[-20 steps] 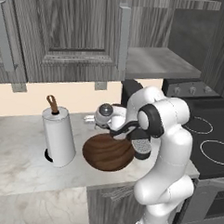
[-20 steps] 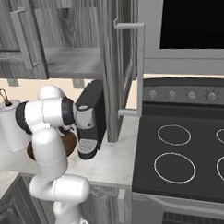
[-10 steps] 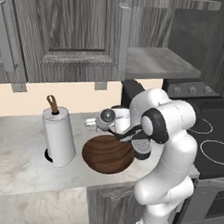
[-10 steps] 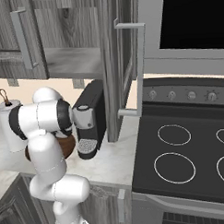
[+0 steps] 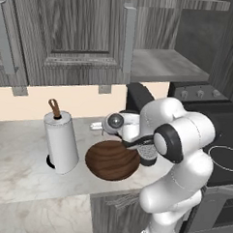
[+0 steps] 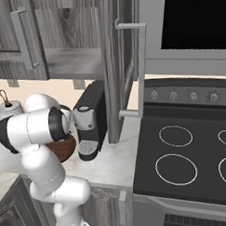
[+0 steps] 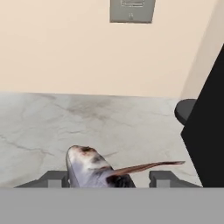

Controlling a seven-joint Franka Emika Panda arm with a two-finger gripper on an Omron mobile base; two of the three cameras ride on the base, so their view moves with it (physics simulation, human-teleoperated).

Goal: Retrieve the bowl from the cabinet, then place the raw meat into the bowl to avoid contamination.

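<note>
arm pose: folded low over the counter point(image 5: 20, 147), elbow bulging toward the cameras, forearm reaching back toward the wall, hand level with the far rim of the bowl point(image 5: 111, 160).

gripper point(image 7: 107, 179): pointed along the countertop at the beige wall; both finger tips low in the hand view, one on each side of the raw meat point(image 7: 94, 172); jaws spread, pads apart from the lump as far as can be seen, nothing clenched. Whether the tips touch the meat: cannot tell.

raw meat: grey-purplish lump with a reddish thin pointed end sticking out to the right, lying on the marble between the tips, close to the wall.

bowl: dark-brown, wooden, upside down on the counter in front of the hand, between the paper-towel roll point(image 5: 62, 141) and the coffee machine point(image 6: 93, 119); partly hidden by the arm in the right base view.

cabinet point(image 5: 79, 34): above the counter, door point(image 6: 124, 63) swung open, grey inner shelf point(image 5: 164, 65) bare.

around: black coffee machine just right of the hand, its dark side at the right edge of the hand view; wall outlet point(image 7: 131, 11) above on the beige wall; stove point(image 6: 191, 158) further right.

in the way: bowl and the arm's own elbow block the base views of the tips.
</note>
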